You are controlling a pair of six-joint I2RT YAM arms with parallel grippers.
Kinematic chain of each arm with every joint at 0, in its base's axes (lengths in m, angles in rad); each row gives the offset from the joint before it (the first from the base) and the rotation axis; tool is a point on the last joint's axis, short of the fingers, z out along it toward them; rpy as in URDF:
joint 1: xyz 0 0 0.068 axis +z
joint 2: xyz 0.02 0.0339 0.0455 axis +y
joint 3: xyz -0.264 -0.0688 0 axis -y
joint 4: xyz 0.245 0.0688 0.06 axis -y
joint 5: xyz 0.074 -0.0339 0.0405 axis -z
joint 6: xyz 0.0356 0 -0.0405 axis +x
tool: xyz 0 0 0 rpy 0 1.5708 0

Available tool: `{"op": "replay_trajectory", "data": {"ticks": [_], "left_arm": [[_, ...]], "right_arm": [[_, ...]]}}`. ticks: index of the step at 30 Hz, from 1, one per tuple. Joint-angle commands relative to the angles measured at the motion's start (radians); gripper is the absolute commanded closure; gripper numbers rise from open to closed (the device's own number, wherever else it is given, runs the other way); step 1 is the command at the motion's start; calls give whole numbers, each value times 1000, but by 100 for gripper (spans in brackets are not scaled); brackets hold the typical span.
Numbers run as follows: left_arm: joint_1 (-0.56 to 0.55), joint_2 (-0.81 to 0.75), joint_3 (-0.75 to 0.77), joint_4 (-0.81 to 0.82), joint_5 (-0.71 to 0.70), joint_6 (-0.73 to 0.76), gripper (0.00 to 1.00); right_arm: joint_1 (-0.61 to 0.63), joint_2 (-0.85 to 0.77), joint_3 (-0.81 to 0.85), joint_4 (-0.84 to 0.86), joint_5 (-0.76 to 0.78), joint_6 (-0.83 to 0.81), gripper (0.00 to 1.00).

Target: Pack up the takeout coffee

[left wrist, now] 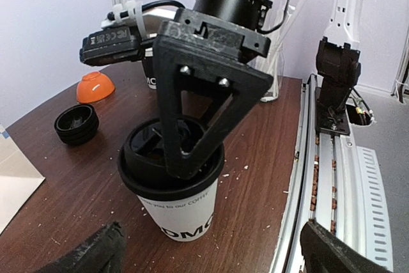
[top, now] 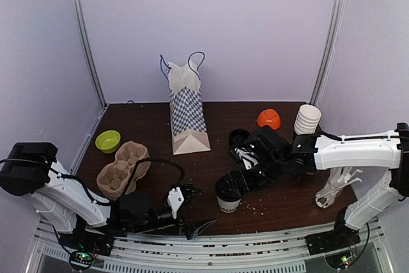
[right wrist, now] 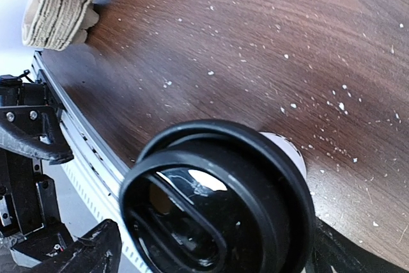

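White cup [top: 229, 205], black lid [top: 228, 188], blue-checked bag [top: 187, 119], orange bowl [top: 269, 118], green bowl [top: 108, 140]

Soft, even light fills all three views, leaving only faint shadows on the dark table [top: 220, 119]. In the right wrist view the lid [right wrist: 275, 183] is blurred up close, with a small white glare inside it.

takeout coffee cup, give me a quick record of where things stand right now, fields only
takeout coffee: upright on table, near the front edge
black lid: sits on the cup
right gripper: over the lid, fingers either side; grip unclear
left gripper: open, facing the cup, not touching it
paper bag: upright, further back, apart from the cup
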Motion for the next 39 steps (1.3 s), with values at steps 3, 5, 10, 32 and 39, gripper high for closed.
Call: {"op": "replay_trajectory", "data": {"ticks": [3,5,10,32,39], "left_arm": [[-4,-48,-6,-45,-50,-35,2],[-4,-73,-2,-72,-76,-54,2],[0,-160,24,-151,-132,-102,2],[235,-13,297,-434,291,-529,21],[257,68,339,-459,338,-561,27]], "right_arm": [[9,-15,50,-36,-18,-5,0],[10,-41,67,-45,-16,-4,0],[-2,-132,69,-40,49,7,0],[-79,-325,-371,432,101,259,12],[-80,-282,-385,451,76,265,13]]}}
